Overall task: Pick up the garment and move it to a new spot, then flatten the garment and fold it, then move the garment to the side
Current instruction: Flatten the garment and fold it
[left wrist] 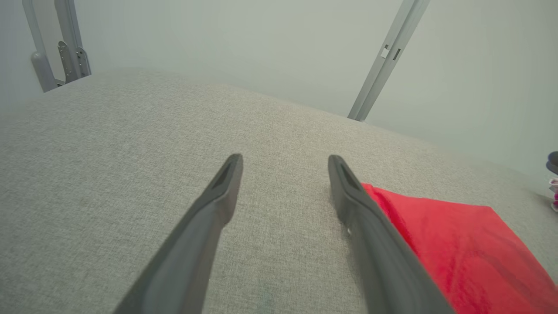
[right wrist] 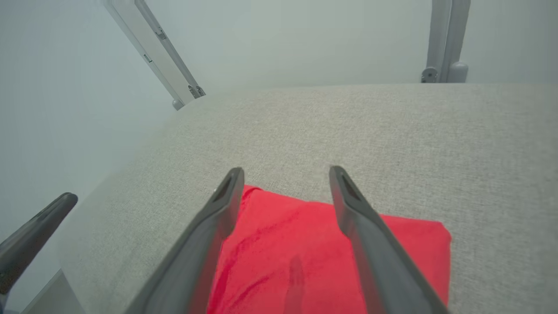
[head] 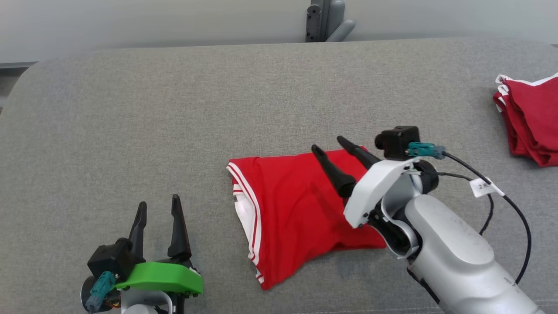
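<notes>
The grey cloth-covered table (head: 130, 109) takes up most of the head view, from the lower edge nearly to the top. One bright red garment (head: 287, 205) lies folded just below the middle of that frame, with white stripes along its left edge. The head view alone shows that striped edge, and a second, darker red pile (head: 532, 117) at the right edge, well apart from the garment; how many pieces are in the pile cannot be told.

The left wrist view catches only a plain corner of the garment (left wrist: 457, 244) at its lower right, partly behind one finger. The right wrist view has the garment (right wrist: 305, 244) at its lower middle, with a faint shadow on the cloth.

There are two grippers, each with two dark fingers. The right gripper (head: 328, 144) reaches over the upper right part of the garment, fingers spread and nothing between them; its own camera shows the same gap (right wrist: 286, 169). The tips do not touch the cloth. The left gripper (head: 158, 200) sits at the lower left over bare table, also spread and empty (left wrist: 284, 158), near the garment's left side.

One black cable (head: 514, 209) with a white tag (head: 484, 186) hangs from the right wrist.
</notes>
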You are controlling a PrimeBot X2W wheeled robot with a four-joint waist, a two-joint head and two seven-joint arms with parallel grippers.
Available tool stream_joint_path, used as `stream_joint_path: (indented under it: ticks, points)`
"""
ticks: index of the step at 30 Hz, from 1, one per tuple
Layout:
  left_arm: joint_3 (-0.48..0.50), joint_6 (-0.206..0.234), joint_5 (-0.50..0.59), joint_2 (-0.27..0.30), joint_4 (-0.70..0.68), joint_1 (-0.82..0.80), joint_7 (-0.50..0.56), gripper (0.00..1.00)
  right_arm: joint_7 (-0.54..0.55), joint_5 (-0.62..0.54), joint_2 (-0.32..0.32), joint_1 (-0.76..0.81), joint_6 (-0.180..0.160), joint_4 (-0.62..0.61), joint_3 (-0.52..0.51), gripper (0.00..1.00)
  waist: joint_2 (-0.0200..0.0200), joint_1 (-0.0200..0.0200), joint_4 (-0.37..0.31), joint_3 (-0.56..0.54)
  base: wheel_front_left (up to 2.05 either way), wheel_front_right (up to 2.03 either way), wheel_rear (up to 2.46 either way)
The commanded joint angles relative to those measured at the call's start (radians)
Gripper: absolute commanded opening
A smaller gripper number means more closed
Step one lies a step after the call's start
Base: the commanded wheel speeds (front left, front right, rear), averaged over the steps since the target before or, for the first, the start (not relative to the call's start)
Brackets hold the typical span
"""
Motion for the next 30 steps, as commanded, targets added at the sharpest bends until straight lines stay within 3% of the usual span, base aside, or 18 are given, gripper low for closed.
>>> stream_joint_path:
  ticks: [1,9,18,22,30]
  points:
    - [-0.001,-0.001,0.011,0.001,0.000,0.009,0.000,1.00,-0.017,-0.015,-0.007,0.015,0.000,-0.008,-0.013,1.00,0.0000,0.0000,-0.006,-0.004,0.00,0.00,0.00]
    - [-0.020,-0.013,0.056,0.002,-0.002,0.015,0.000,1.00,-0.195,-0.185,-0.040,0.146,0.000,-0.065,-0.221,1.00,0.0000,0.0000,-0.036,-0.023,0.00,0.00,0.00]
    - [-0.025,-0.022,0.108,0.006,-0.006,0.012,0.000,1.00,-0.297,-0.381,0.034,0.328,0.000,-0.182,-0.443,1.00,0.0000,0.0000,-0.057,-0.042,0.00,0.00,0.00]
    - [-0.022,-0.024,0.116,0.005,-0.008,0.028,0.000,1.00,-0.310,-0.433,0.068,0.407,0.000,-0.246,-0.498,1.00,0.0000,0.0000,-0.061,-0.054,0.00,0.00,0.00]
    - [-0.013,-0.027,0.116,0.004,-0.016,0.061,0.000,1.00,-0.316,-0.432,0.099,0.501,0.000,-0.297,-0.546,1.00,0.0000,0.0000,-0.067,-0.076,0.00,0.00,0.00]
